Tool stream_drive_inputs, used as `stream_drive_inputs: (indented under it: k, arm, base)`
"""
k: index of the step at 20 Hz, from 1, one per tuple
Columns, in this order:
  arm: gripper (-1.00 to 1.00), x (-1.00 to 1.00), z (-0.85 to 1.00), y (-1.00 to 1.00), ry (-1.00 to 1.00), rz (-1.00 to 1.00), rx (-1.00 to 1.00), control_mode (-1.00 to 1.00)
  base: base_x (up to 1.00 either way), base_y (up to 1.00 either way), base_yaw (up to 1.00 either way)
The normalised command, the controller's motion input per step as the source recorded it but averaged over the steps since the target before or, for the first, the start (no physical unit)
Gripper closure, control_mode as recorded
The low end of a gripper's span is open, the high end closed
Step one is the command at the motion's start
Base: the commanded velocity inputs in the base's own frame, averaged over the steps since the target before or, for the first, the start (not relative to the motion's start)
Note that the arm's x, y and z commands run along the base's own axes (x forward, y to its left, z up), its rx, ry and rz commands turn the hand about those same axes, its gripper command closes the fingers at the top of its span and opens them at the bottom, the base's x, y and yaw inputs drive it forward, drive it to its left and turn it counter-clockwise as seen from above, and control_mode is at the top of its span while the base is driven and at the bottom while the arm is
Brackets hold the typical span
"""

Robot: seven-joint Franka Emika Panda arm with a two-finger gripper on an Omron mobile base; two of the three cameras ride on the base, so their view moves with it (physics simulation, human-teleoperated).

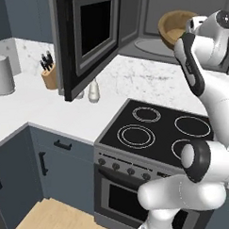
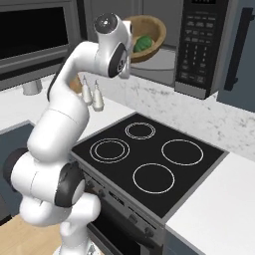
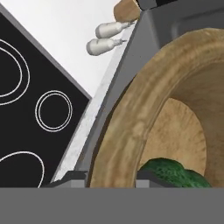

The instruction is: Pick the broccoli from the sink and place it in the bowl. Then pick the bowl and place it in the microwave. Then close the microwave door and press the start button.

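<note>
Step in hand: we judge the round brown wooden bowl [image 2: 144, 36] is being carried into the wide dark grey microwave [image 2: 199, 45]; it sits tilted at the mouth of the cavity, above the cavity floor.
Gripper [image 3: 111, 179]: in the hand view one dark fingertip sits on either side of the bowl's rim, so we read the fingers as clenched on that rim.
Task's thing: the small dark-green bumpy broccoli [image 2: 143, 43] lies inside the bowl, low against its wall.
Bowl contents: the broccoli and nothing else that we can see.
Microwave contents: the grey cavity holds nothing besides the arriving bowl, as far as the views show.
Microwave door [image 1: 86, 39]: the dark framed panel with black glass window stands swung wide to the left of the microwave, clear of the arm.
How to do it well: we advise levelling the bowl before lowering it, since the tilt could roll the broccoli out; set it well inside the cavity so the door can shut past the rim, then let go and draw the hand straight back.
Below the microwave: a black glass cooktop [image 1: 158, 132] with white ring markings, nothing on it.
</note>
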Motion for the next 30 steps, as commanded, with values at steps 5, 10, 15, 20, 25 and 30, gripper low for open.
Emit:
stream_drive_inputs:
  k: [5,10,15,20,25,30]
  arm:
    - [1.0,0.38,-0.22,-0.23,0.01,0.02,0.0,-1.0]
    - [1.0,0.48,-0.25,-0.1,0.0,0.02,0.0,-1.0]
    - [1.0,0.5,-0.19,-0.1,0.0,0.0,0.0,-1.0]
    - [1.0,0.48,-0.1,-0.05,0.0,0.0,0.0,-1.0]
    - [-1.0,0.1,-0.03,0.0,-0.02,0.0,0.0,-1.0]
    - [-1.0,-0.05,0.01,0.0,-0.14,0.0,0.0,-1.0]
  base:
    - [0.0,0.0,0.0]
    - [0.0,0.0,0.0]
    - [0.0,0.0,0.0]
    - [0.0,0.0,0.0]
    - [0.0,0.0,0.0]
    - [0.0,0.0,0.0]
